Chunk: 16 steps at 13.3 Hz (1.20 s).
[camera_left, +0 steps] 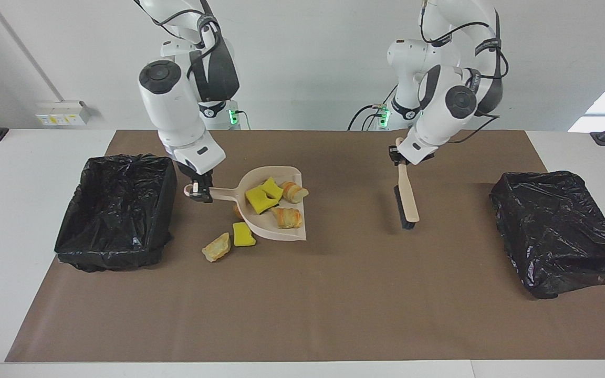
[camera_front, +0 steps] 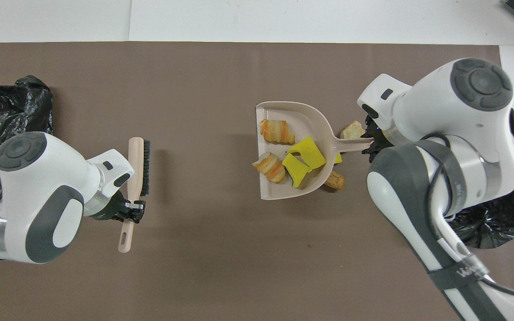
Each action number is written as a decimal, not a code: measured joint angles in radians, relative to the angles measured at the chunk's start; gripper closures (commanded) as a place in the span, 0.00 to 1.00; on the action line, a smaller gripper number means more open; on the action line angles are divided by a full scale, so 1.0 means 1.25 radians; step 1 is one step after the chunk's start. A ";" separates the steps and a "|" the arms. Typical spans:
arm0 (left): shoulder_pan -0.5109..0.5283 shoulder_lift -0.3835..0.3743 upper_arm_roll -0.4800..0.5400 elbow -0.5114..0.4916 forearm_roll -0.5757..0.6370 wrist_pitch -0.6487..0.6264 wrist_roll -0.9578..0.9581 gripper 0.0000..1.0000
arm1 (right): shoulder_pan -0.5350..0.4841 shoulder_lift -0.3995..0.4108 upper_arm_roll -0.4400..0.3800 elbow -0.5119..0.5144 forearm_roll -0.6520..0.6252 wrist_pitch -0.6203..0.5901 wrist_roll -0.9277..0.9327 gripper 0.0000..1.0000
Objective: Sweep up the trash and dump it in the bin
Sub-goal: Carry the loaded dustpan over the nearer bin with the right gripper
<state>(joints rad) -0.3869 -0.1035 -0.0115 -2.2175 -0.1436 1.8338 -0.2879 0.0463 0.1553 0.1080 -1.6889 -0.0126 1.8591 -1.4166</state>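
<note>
I saw the right tool (camera_left: 199, 190) shut tight on the handle of the dustpan (camera_left: 276, 202). The pan looked lifted off the bench (camera_left: 334, 294), and its wide mouth pointed at the left arm's end. Four bits of trash lay in the pan: two yellow sponge bits (camera_left: 263, 195) touching each other, one bread lump (camera_left: 294, 192) nearer to the robots and one bread lump (camera_left: 287, 217) farther from them.

Three more bits were out of the pan. A yellow sponge (camera_left: 242, 234) and a tan lump (camera_left: 217, 247) sat on the brown mat (camera_left: 334, 315), just beside each other, farther from the robots than the pan handle. One more brown lump (camera_front: 335, 180) peeked out from under the pan, close to its round back edge.

The left tool (camera_left: 400, 157) was shut on the handle of the brush (camera_left: 407, 202). The brush hung tilted over the middle of the mat, with its black hairs well above the mat. The hairs did not touch the mat. The brush was well apart from the pan.

One bin (camera_left: 116, 210) with a black bag sat at the right arm's end, near the pan handle. A second bin (camera_left: 557, 228) with a black bag sat at the left arm's end.
</note>
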 measured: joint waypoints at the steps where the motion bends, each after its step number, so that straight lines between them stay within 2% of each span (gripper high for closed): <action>1: -0.048 -0.010 -0.003 -0.007 -0.003 0.000 -0.053 1.00 | -0.027 0.000 -0.001 0.010 0.000 -0.017 -0.019 1.00; 4: -0.176 -0.034 -0.010 -0.023 -0.038 0.020 -0.179 1.00 | -0.117 0.000 -0.003 0.027 0.000 -0.050 -0.094 1.00; 8: -0.348 -0.033 -0.012 -0.089 -0.083 0.159 -0.325 1.00 | -0.242 0.000 -0.005 0.031 0.000 -0.051 -0.249 1.00; 10: -0.383 -0.033 -0.012 -0.102 -0.106 0.175 -0.344 1.00 | -0.274 0.000 -0.007 0.032 -0.001 -0.051 -0.284 1.00; 16: -0.397 -0.018 -0.008 -0.143 -0.108 0.244 -0.346 1.00 | -0.403 0.000 -0.019 0.036 -0.043 -0.043 -0.437 1.00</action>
<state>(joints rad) -0.8834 -0.1265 -0.0217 -2.3959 -0.2785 2.1392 -0.7206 -0.4573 0.1551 0.0843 -1.6437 -0.0664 1.8050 -1.9625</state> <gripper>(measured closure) 0.740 0.683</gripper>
